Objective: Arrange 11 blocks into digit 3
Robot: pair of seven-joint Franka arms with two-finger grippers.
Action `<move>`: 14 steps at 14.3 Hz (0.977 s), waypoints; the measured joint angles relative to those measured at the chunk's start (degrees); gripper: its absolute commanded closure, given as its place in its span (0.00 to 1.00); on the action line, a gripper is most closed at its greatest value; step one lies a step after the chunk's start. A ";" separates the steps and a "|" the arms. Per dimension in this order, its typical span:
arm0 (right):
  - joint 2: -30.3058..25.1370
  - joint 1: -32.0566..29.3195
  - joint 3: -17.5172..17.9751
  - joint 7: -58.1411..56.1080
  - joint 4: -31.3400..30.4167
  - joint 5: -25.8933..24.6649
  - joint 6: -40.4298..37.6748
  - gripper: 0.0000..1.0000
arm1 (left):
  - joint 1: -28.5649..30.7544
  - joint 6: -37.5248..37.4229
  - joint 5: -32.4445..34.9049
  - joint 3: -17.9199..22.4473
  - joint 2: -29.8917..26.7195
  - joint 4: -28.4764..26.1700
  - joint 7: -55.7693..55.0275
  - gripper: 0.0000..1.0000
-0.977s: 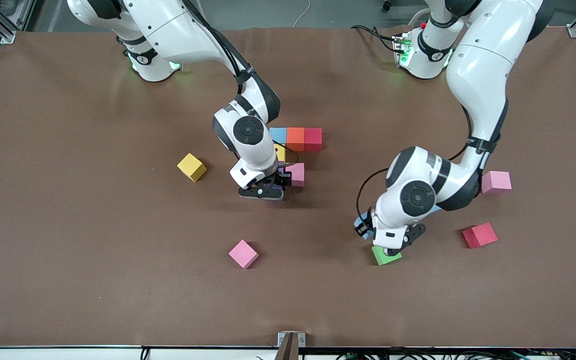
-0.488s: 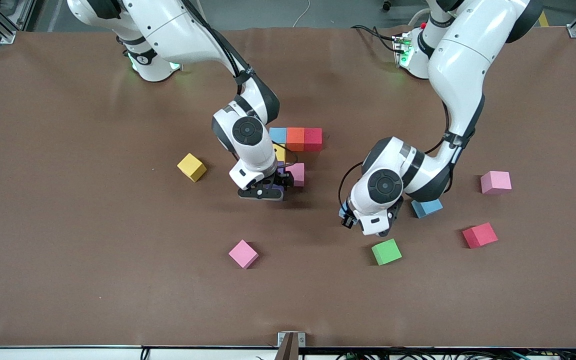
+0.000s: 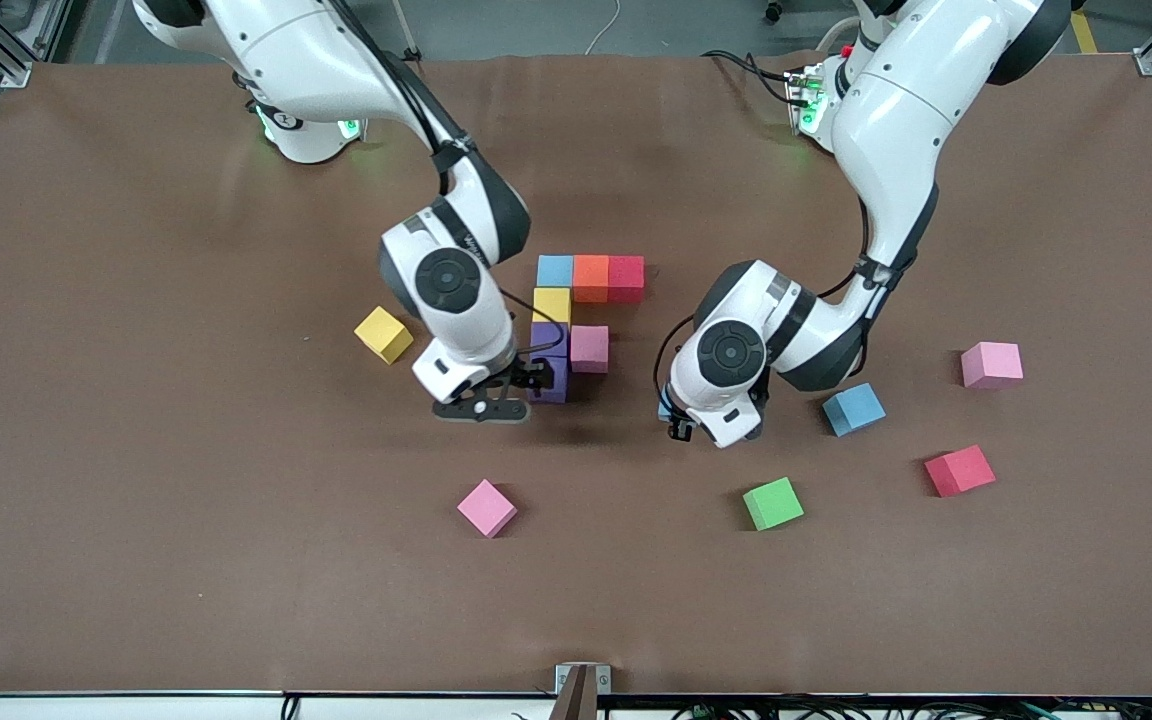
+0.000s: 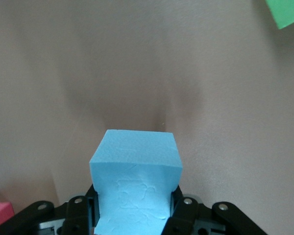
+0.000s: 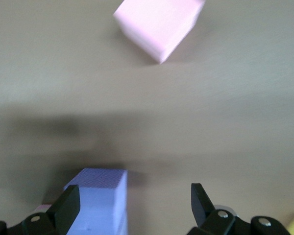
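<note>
left gripper (image 4: 134,215) clamped on light-blue matte foam cube (image 4: 135,182), over mid-table bare brown mat (image 3: 136,500) | right gripper (image 5: 132,208) spread wide, empty, beside purple cube (image 3: 549,378) ending partial digit 3 (image 3: 576,310), table centre

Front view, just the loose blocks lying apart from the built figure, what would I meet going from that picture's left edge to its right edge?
Yellow block → pink block → green block → blue block → red block → pale pink block.
</note>
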 measured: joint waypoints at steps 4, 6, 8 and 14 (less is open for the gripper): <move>-0.99 -6.35 -0.27 -0.20 0.44 0.01 -4.33 0.00 | -0.13 0.22 0.00 0.00 -0.34 -0.03 -5.54 0.86; -1.00 -10.75 -0.53 -0.32 0.05 0.01 -5.29 0.00 | -0.33 0.42 0.00 -0.07 -0.47 -0.50 -9.02 0.86; -1.64 -14.66 -0.54 -0.72 -1.33 0.01 -5.37 0.00 | -1.02 2.36 0.00 -0.13 -0.54 -2.12 -11.94 0.86; -12.30 -17.66 -0.38 2.60 -19.05 0.05 1.80 0.00 | -2.94 8.16 0.00 -0.18 -0.75 -5.99 -17.41 0.85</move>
